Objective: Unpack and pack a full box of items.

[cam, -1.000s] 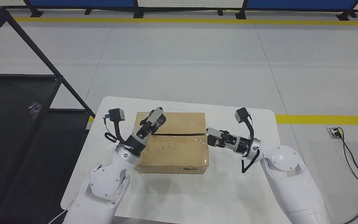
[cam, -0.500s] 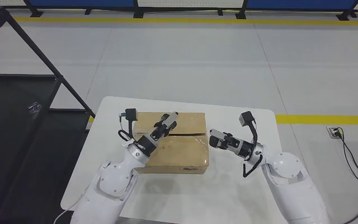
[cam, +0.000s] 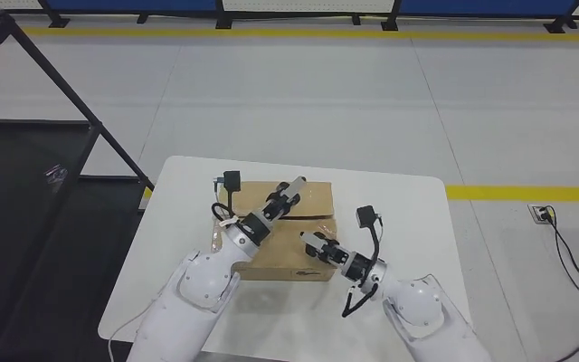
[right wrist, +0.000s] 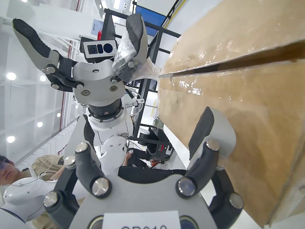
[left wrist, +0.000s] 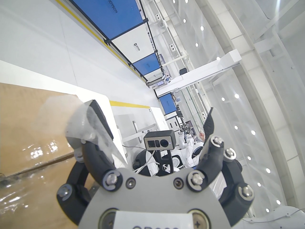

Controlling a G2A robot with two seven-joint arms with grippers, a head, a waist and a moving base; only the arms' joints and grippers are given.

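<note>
A closed brown cardboard box (cam: pixel 276 258) sits in the middle of a white desk (cam: pixel 380 199), seen from above. Its two top flaps meet along a narrow dark seam (right wrist: pixel 238 59) that runs the length of the lid. Glossy clear film covers the cardboard on both sides of the seam.

The left hand (cam: pixel 294 188) hovers over the far right part of the lid, close to one end of the seam. It is released, with its two dark-padded fingers spread wide and nothing between them. A crumpled scrap of clear tape (left wrist: pixel 81 117) clings to the outside of the finger nearest the box. The scrap hangs down toward the end of the seam.

The right hand (cam: pixel 308 241) is low over the near right part of the lid, on the robot's side of the seam. It is also released, with its fingers apart and empty. In the right wrist view one finger pad lies right against the cardboard and seems to touch it, though contact is hard to confirm from this angle. The two hands are near each other above the lid but do not touch.
</note>
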